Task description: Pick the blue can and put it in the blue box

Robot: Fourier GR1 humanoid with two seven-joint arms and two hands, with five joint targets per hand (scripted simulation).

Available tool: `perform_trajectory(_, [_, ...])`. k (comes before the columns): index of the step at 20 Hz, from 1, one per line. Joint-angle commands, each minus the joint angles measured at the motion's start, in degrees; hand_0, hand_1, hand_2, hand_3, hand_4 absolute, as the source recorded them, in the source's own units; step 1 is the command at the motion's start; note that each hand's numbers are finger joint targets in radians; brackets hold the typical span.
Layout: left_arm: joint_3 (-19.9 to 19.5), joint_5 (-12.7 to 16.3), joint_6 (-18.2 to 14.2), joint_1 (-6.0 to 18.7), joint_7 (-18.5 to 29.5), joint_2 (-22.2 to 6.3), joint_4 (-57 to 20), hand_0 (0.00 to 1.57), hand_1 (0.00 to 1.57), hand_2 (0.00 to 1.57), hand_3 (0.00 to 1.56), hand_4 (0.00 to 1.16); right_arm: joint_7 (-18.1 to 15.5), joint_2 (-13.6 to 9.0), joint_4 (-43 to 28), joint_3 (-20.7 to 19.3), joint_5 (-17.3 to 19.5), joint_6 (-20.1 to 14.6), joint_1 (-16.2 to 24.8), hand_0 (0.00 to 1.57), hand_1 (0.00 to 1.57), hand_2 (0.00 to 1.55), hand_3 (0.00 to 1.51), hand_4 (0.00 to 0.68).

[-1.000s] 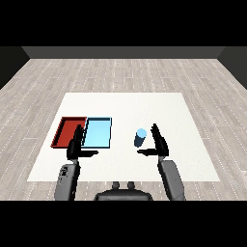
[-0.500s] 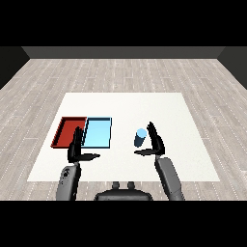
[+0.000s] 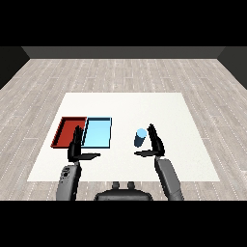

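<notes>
Right hand brought closer to the blue can

The right hand [image 3: 155, 144] has been shifted left toward the blue can [image 3: 140, 137]; the gap between them has been narrowed, the fingers kept straight just right of the can, the thumb stretched out beneath it.

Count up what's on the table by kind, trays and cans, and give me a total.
Trays: 2, a red tray and a light blue tray
Cans: 1, a blue can
Total: 3
</notes>
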State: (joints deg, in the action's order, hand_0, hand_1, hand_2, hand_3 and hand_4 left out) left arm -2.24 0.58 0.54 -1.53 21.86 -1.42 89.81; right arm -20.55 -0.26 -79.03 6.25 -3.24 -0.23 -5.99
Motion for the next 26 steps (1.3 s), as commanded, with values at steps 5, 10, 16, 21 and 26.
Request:
perform_trajectory(5, [-2.02,2.70,2.77,-0.09,-0.69,-2.36,0.52,0.00,0.00,0.00,0.00,0.00,-0.62,-1.04,5.37,-4.24,-1.72,2.78,-2.96,0.00,0.00,0.00,0.00,0.000])
perform_trajectory(10, [0.65,-1.87,-1.65,0.78,1.51,0.51,-2.28,0.00,0.00,0.00,0.00,0.00,3.86,0.23,4.53,-3.26,-1.68,-0.98,-3.59,0.00,0.00,0.00,0.00,0.000])
perform_trajectory(16, [-0.70,1.32,0.78,-1.25,-0.52,-0.96,1.29,0.00,0.00,0.00,0.00,0.00,1.73,0.25,11.63,-3.02,-3.24,-2.03,-6.98,0.00,0.00,0.00,0.00,0.000])
perform_trajectory(21, [-0.99,-0.69,-0.55,1.83,1.45,-0.86,-3.51,0.00,0.00,0.00,0.00,0.00,0.64,0.25,18.22,-4.23,-3.93,-3.35,-10.15,0.00,0.00,0.00,0.00,0.000])
perform_trajectory(26, [-1.22,1.17,1.65,-1.93,1.10,-1.90,1.31,0.00,0.00,0.00,0.00,0.00,1.84,0.23,19.53,-2.49,-6.87,-4.71,-12.27,0.00,0.00,0.00,0.00,0.000])
